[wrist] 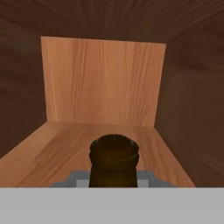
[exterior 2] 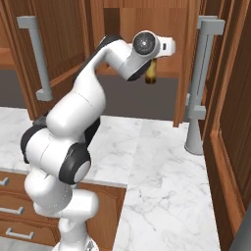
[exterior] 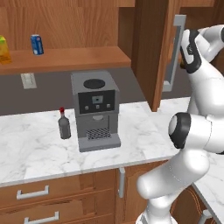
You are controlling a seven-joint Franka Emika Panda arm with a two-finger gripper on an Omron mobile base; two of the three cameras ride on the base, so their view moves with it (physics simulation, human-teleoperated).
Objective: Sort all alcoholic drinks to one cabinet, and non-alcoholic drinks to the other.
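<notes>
On the open shelf's left end stand the juice carton [exterior: 4,49] and blue can [exterior: 37,44], the grey bottle [exterior: 64,124] sits on the counter [exterior: 35,148] beside the coffee machine [exterior: 96,109], and the gripper [wrist: 113,177], clamped on the brown bottle [wrist: 113,162], holds it in front of the open cabinet [wrist: 103,83].

Even, soft rendered light on the pale counter [exterior: 35,144], no glare. The arm [exterior 2: 73,112] shows mild shading. The cabinet [wrist: 103,83] interior has dark side walls, a brighter back panel; images slightly soft.
</notes>
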